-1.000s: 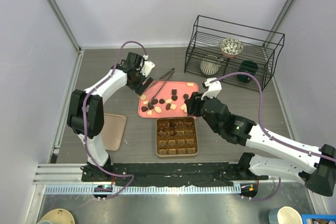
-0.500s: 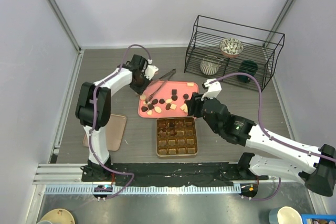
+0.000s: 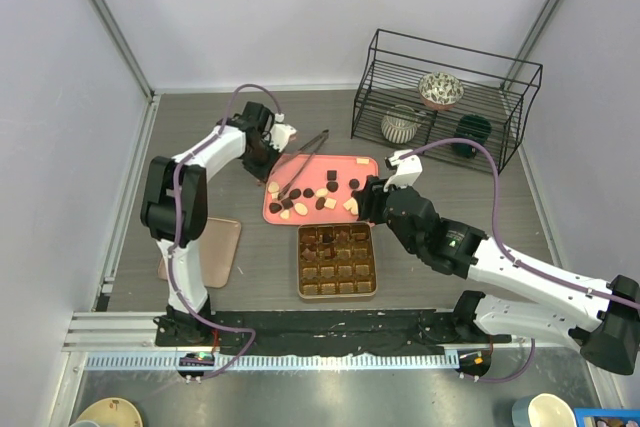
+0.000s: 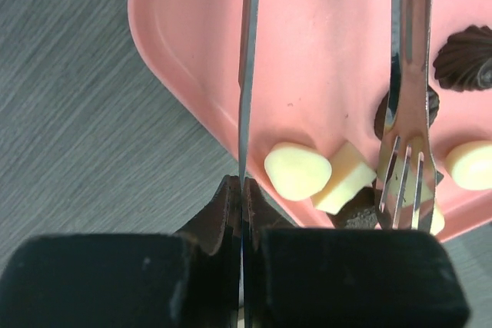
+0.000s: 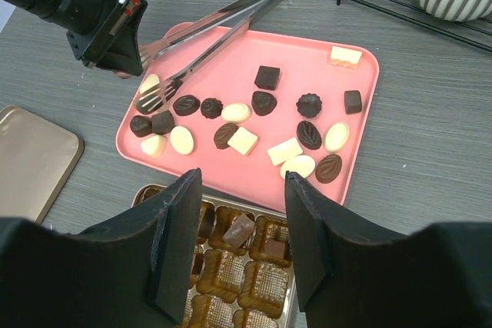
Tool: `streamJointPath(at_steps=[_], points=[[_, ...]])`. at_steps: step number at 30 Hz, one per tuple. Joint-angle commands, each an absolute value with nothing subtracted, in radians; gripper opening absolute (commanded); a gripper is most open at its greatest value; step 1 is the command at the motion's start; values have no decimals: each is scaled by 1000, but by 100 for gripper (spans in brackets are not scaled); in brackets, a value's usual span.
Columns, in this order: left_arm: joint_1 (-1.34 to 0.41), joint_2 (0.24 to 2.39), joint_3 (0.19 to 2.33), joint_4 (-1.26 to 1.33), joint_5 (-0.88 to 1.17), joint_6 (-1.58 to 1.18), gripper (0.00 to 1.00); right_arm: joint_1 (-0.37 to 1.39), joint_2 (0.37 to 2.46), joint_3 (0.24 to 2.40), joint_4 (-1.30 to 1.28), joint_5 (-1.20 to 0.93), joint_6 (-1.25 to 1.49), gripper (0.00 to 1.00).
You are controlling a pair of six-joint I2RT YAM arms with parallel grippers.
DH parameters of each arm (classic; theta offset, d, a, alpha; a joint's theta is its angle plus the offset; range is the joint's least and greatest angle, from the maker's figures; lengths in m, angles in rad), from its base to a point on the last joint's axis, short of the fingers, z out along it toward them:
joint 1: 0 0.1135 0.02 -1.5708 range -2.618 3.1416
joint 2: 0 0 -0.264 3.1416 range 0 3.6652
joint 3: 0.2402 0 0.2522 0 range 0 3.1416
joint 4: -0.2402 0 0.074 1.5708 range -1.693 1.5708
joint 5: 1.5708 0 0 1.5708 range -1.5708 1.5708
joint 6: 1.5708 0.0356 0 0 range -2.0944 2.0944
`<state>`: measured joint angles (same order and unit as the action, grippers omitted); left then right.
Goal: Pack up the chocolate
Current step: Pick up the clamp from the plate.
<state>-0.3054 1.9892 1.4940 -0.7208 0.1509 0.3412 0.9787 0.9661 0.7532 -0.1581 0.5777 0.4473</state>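
With the left jaws clenched on one arm of the long steel tongs, the right jaws released and empty, and the brown and cream chocolates on the flat pink tray just beyond both, pickup seems in hand and next likely calls for lifting the tongs by that one arm.

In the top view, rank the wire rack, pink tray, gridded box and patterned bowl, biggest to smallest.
1. wire rack
2. pink tray
3. box, only slightly smaller than the tray
4. bowl, clearly smallest
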Motion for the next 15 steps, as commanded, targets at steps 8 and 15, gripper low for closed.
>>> streamJointPath(at_steps=[8, 15], points=[[-177, 1799, 1617, -931, 482, 293, 0, 973, 916, 807, -133, 520, 417, 54], [-104, 1729, 1706, -1239, 844, 420, 0, 925, 884, 862, -85, 201, 385, 71]])
